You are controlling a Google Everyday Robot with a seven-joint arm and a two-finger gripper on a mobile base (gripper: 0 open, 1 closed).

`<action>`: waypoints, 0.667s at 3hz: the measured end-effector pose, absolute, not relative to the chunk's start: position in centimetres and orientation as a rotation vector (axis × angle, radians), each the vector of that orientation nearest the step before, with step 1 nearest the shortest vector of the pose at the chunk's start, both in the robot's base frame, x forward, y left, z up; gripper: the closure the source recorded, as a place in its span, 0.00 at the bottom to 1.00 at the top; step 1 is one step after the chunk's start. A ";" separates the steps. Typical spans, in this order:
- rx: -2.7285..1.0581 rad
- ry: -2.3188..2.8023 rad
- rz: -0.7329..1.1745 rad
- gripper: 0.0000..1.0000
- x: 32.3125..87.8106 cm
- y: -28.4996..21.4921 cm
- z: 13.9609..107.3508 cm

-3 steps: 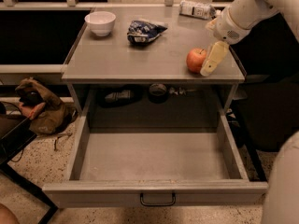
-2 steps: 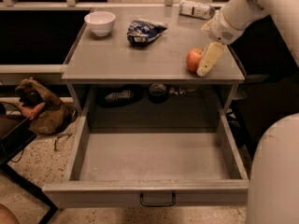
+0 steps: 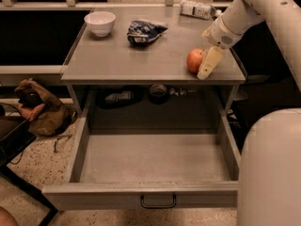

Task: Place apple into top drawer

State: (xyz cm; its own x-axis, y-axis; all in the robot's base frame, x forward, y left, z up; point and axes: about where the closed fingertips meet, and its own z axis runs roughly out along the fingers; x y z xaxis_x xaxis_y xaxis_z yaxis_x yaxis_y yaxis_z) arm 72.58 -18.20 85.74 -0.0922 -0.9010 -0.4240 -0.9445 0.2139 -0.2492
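camera view: top drawer point(image 3: 141, 195) open, apple point(image 3: 193, 60) on tabletop point(image 3: 136, 60) beside gripper point(image 3: 205, 69), grip state unclear.

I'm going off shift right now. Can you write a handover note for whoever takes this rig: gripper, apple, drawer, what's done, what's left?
Gripper: down against the right side of the apple; grasp not confirmed.
Apple: on the tabletop, near its front right edge.
Top drawer: pulled open, apple not in it.
Done: drawer open.
Left: secure the apple, lift it, set it in the drawer.
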 end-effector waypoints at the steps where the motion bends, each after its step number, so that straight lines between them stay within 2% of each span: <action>1: -1.703 2.008 0.119 0.18 72.6 -18.2 85.7; 2: -1.703 2.008 0.119 0.41 72.6 -18.2 85.7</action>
